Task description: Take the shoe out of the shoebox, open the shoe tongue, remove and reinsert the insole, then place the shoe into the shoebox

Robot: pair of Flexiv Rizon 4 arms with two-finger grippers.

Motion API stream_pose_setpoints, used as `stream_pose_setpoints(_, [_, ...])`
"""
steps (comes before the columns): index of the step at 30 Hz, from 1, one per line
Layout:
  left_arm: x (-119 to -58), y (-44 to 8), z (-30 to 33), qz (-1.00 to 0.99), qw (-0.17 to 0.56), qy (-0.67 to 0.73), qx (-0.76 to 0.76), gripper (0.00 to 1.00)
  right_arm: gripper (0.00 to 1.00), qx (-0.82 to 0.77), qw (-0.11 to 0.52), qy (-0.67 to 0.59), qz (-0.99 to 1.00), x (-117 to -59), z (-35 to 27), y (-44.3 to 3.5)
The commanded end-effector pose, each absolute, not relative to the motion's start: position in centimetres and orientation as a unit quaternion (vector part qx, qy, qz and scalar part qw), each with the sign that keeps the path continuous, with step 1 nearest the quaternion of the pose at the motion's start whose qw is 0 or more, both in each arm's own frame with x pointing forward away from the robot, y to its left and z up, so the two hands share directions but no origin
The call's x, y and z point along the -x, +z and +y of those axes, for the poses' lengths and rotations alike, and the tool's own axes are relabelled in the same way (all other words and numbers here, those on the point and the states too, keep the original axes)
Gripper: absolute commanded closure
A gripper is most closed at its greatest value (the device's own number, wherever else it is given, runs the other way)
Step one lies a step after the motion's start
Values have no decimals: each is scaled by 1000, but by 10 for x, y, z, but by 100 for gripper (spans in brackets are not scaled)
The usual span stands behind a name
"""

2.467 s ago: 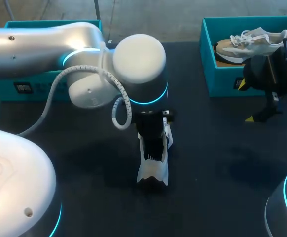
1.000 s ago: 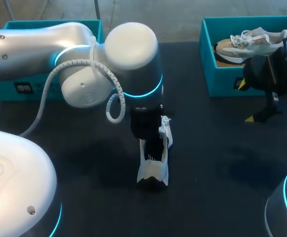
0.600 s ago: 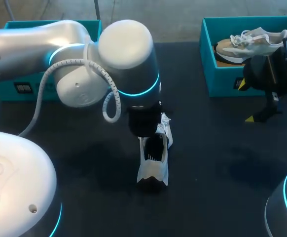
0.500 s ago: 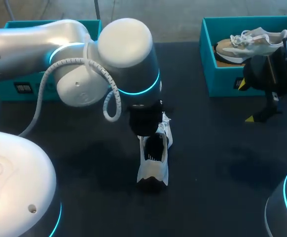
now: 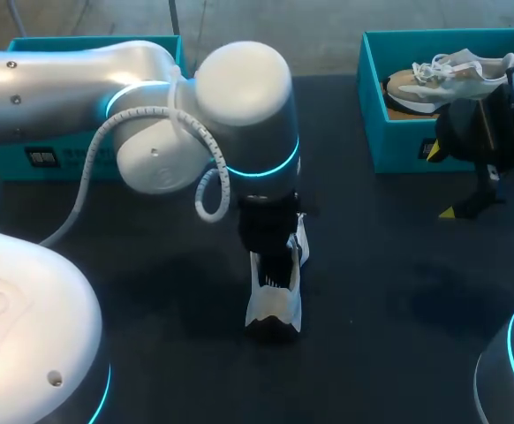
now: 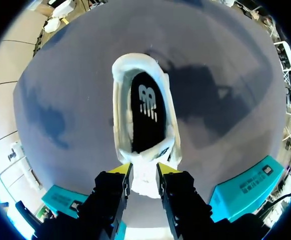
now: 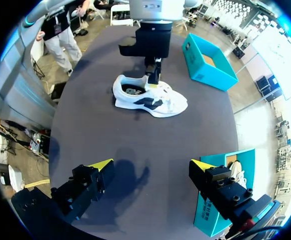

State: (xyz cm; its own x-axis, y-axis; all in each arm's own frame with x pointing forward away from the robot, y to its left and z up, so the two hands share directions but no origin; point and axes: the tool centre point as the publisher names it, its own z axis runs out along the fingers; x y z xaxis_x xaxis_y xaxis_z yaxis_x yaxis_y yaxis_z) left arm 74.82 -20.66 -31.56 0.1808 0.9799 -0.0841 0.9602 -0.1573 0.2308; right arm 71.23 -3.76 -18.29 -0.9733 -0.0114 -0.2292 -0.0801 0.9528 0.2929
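Your white low-top sneaker (image 5: 273, 291) stands on its sole in the middle of the dark matte bench (image 5: 389, 291). Its heel end points toward the near edge, and it is well apart from both boxes. From the left wrist you look straight into its opening. The black insole (image 6: 146, 112) lies flat inside and carries a white printed mark, which I leave unread. The left gripper (image 6: 144, 172) sits over the far end of that opening. Its yellow-tipped fingers (image 6: 124, 170) stand close together, with the white shoe tongue (image 6: 144, 181) pinched between them from both sides. The silver left arm (image 5: 239, 106) comes in from the left and hangs right above the sneaker, hiding its front part from the head camera.

Your right gripper (image 7: 151, 165) hovers over bare bench to the right, near the right-hand box. Its fingers are spread wide with nothing between them, and the sneaker is well ahead of them.

Farther back, at the far right, an open teal cardboard shoebox (image 5: 407, 157) holds a beige-and-white second sneaker (image 5: 451, 75) with loose laces. At the far left, partly behind the left arm, is an open, empty teal cardboard box (image 5: 10, 159). It has a small dark label (image 5: 41, 157) on its near wall, too small to read.
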Motion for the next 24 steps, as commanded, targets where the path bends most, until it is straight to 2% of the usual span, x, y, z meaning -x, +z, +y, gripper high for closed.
stream_pose_setpoints(1, [-739, -314, -199, 635, 111, 34, -764, 68, 0, 23, 112, 151, 982, -714, -36, -184])
stream_pose_setpoints(7, [-724, -321, -198, 636, 105, 29, -764, 68, 0, 23, 112, 151, 982, -714, -36, -184])
stream_pose_setpoints(14, [-735, -317, -197, 661, 122, 28, -740, 66, 0, 23, 112, 151, 982, -714, -36, -184])
stream_pose_setpoints(24, [-720, -341, -202, 667, 97, 14, -738, 70, 0, 23, 112, 151, 982, -714, -36, -184])
